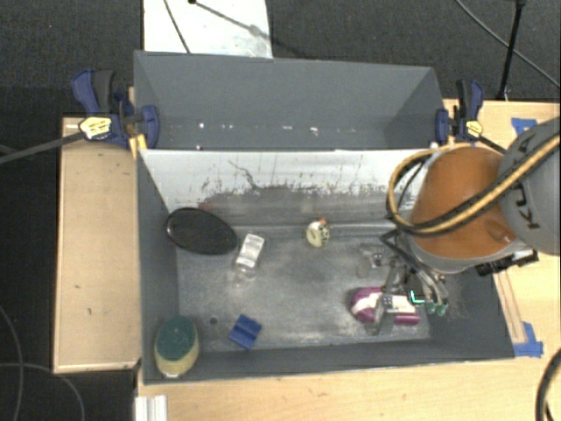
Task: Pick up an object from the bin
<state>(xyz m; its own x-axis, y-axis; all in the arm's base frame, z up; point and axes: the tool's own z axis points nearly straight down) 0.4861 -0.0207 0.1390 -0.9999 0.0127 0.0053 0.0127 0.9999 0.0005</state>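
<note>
Now, seemingly at the grasp, your hand (396, 302) is low over the purple-and-white object (366, 305) near the bin's (289, 288) lower-right corner; open or closed, you cannot tell. Confirm a grip before lifting.

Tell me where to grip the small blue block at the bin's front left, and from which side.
Probably from straight above, closing across the blue block on its two longer flat sides. It lies flat and skewed, apart from the green-topped cylinder, so align with its angle.
</note>
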